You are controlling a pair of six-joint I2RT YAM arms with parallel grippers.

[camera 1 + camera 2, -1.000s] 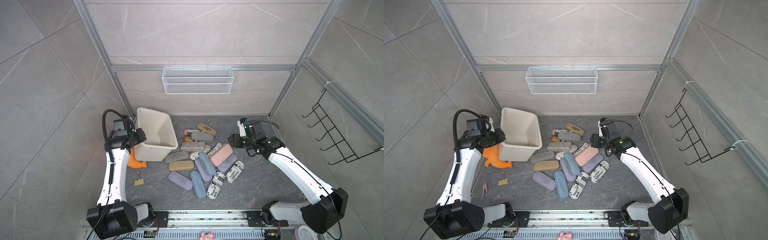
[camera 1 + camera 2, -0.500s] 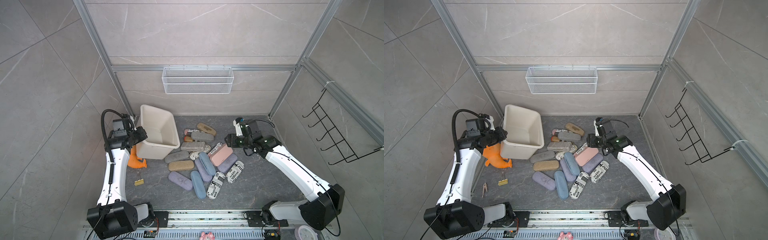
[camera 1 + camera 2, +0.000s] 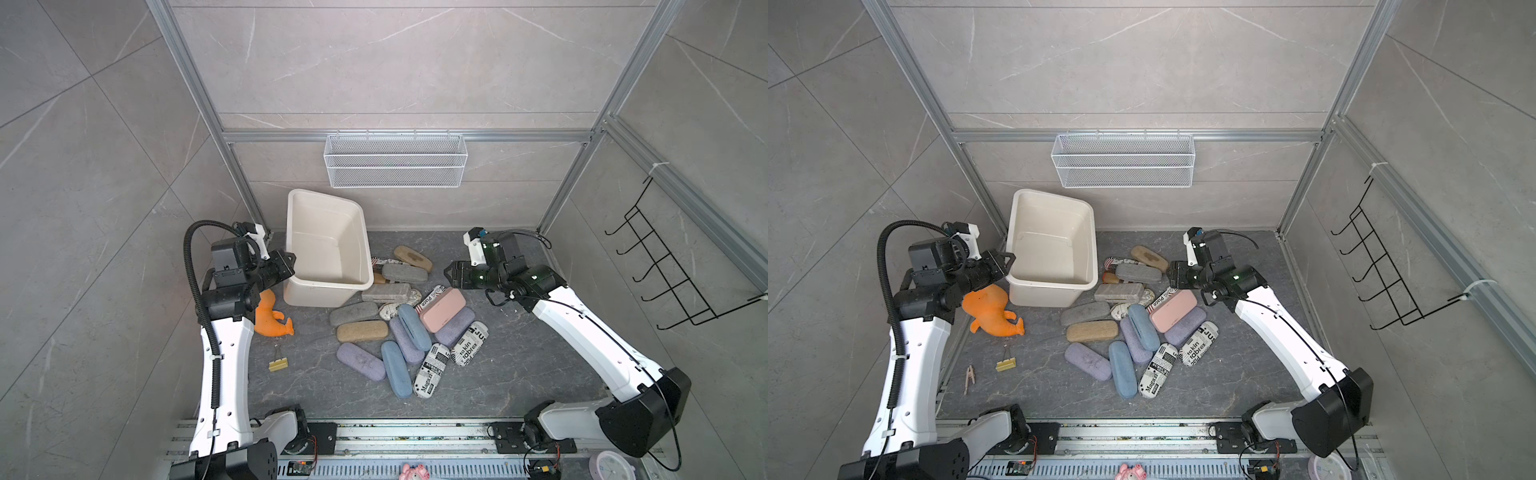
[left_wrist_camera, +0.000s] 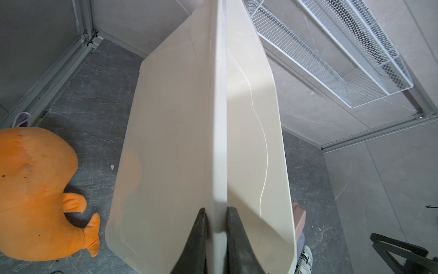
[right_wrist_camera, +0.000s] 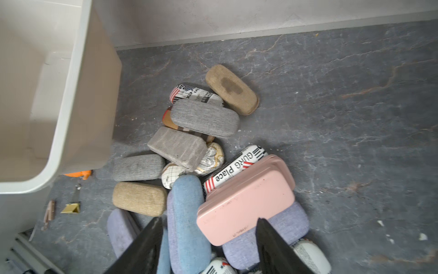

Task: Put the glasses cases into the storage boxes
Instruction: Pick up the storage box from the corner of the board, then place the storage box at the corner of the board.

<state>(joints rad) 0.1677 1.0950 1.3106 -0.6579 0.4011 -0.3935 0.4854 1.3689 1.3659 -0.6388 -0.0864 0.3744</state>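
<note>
Tub (image 3: 328, 286) is tilting at ten o'clock of the surface (image 3: 519, 353), its rim pinched in the left gripper (image 4: 215, 227) jaws; cases (image 3: 405, 328) are lying heaped at centre, beneath the right gripper (image 5: 208, 246), jaws open. Risk: rim slipping, tub dropping onto nearby cases.

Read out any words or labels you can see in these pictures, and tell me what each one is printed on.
"GURG Place": newspaper-print case under the pink case.
"takin", "labrex": newspaper-print case at the pile's right edge.
"Magazi...": front newspaper-print case.
Fine print on these cases, and on the one by the storage box, is too small to read.
</note>
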